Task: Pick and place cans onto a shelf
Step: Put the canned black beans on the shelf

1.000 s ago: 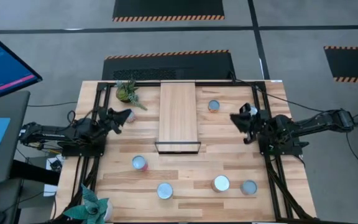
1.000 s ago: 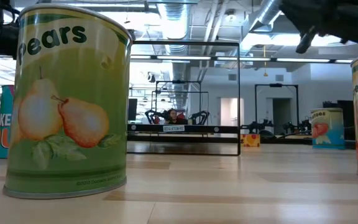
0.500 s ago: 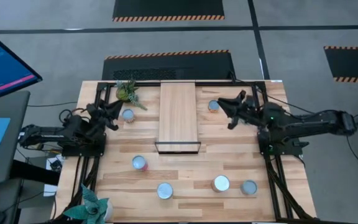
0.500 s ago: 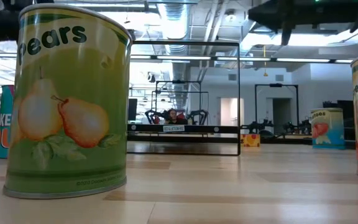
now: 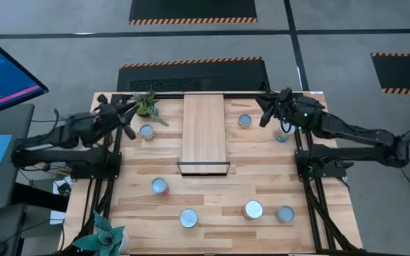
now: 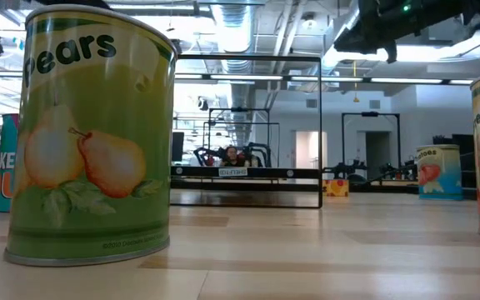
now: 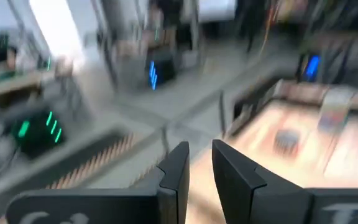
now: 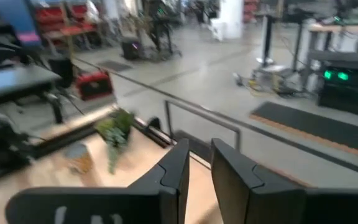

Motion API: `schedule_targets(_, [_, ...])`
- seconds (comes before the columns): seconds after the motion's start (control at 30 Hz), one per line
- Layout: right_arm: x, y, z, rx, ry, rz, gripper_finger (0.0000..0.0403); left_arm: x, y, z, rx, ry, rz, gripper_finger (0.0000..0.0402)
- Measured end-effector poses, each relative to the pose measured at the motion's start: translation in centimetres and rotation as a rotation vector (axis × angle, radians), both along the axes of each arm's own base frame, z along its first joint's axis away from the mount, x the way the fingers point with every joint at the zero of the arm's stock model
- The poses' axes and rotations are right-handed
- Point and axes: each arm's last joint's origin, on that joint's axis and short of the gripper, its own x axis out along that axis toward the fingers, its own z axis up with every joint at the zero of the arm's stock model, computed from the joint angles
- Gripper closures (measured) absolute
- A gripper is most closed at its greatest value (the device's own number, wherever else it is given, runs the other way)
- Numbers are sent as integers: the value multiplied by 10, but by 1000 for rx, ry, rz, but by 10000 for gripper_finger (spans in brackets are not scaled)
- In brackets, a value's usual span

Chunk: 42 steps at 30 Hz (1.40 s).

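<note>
The shelf (image 5: 205, 131), a long light-wood board with a black frame at its near end, lies mid-table. Cans with shiny tops stand around it: one left of the shelf (image 5: 146, 131), two to its right (image 5: 245, 121) (image 5: 282, 136), and several near the front edge (image 5: 160, 186) (image 5: 188, 217) (image 5: 253, 210) (image 5: 285, 214). My left gripper (image 5: 124, 114) hovers near the far left corner, beyond the left can. My right gripper (image 5: 269, 111) hovers just right of the far right can. Both are partly open and empty in their wrist views (image 7: 199, 163) (image 8: 199, 160).
A small green plant (image 5: 146, 104) stands by the far edge next to my left gripper, and another (image 5: 105, 235) at the near left corner. In the low view a pears can (image 6: 90, 133) fills the left and the shelf's black frame (image 6: 248, 200) stands mid-table.
My left arm has risen, and both arms have swung toward the table's far edge. My left gripper has moved off the can left of the shelf, which now shows. My right gripper has moved from mid-right to beside the far right can, uncovering another can by the right edge.
</note>
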Motion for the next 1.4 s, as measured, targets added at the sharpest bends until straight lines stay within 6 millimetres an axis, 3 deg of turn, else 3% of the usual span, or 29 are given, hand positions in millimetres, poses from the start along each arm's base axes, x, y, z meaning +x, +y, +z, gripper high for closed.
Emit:
schedule_targets(0.23, [-5,-7,-5,31,68,-47,310,36,19,-1,-337,319,131,340])
schedule_targets(0.47, [-10,-11,-15,88,156,-77,310,69,51,-30,-574,534,112,311])
schedule_targets(0.67, [-11,-10,-21,128,204,-65,310,82,78,-57,-760,610,129,257])
schedule_targets(0.87, [-12,-10,-24,141,231,-64,310,95,92,-85,-933,674,195,223])
schedule_targets(1.1, [-13,-9,-25,145,241,-65,310,102,96,-105,-1050,696,325,217])
schedule_targets(1.4, [-13,-9,-25,144,241,-65,310,109,98,-120,-1062,743,397,217])
